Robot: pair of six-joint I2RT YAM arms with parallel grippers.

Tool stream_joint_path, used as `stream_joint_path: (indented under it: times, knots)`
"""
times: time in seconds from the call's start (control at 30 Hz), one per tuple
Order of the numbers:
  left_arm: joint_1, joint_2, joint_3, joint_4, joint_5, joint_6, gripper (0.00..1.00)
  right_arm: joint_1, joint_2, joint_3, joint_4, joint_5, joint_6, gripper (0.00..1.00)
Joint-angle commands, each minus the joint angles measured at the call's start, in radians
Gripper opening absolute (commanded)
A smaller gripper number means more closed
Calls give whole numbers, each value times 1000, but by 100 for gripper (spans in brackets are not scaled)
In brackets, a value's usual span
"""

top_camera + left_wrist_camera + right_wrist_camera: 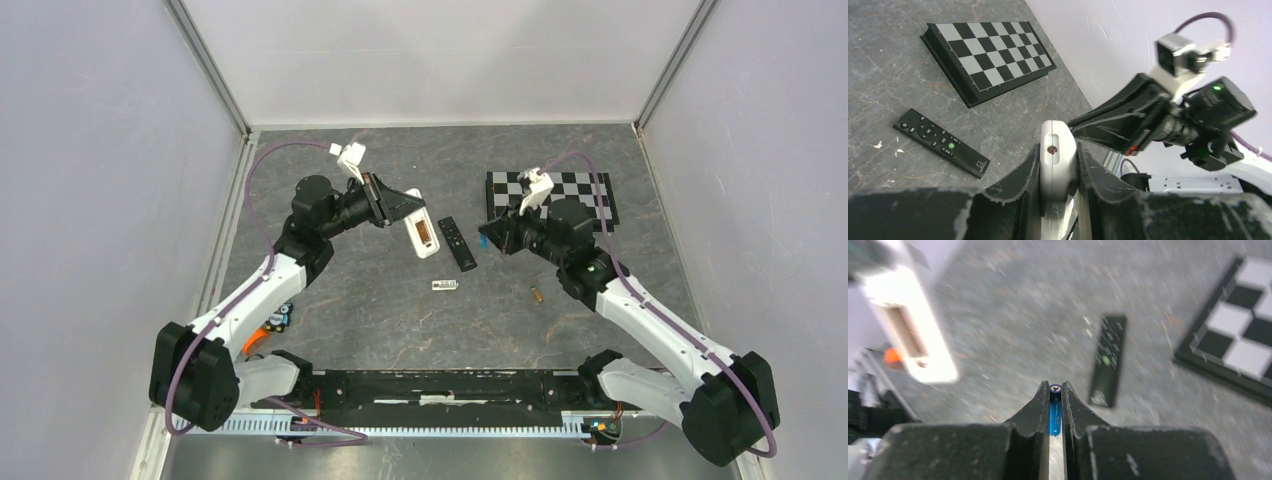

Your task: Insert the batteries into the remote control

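My left gripper (pixel 402 208) is shut on one end of a white remote (pixel 421 232) and holds it above the table. The remote's brown battery bay is open and faces up. In the left wrist view the remote (pixel 1058 142) sits clamped between the fingers (pixel 1020 177). My right gripper (pixel 490 233) is shut on a blue battery (pixel 1055 412), just right of the white remote (pixel 910 335), which is blurred in the right wrist view. A brownish-gold battery (pixel 536 296) lies on the table in front of the right arm. The orange battery is not clearly in view.
A black remote (pixel 457 243) lies between the two grippers, and also shows in the wrist views (pixel 940 142) (pixel 1108 360). A small white piece (pixel 444 285) lies nearer the front. A folded chessboard (pixel 570 195) lies at the back right. Grey walls enclose the table.
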Motion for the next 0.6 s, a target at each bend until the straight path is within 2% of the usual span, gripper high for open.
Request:
stream_joint_path:
  times: [0.0,0.33,0.57]
  knots:
    - [-22,33,29,115,-53,-132,2,24,-11,104,275,-132,97,7]
    - [-23,79,83,186,-33,-270,2,155,16,295,306,-84,66,9]
    - [-23,122,85,388,22,-446,2,231,42,291,298,-38,10,9]
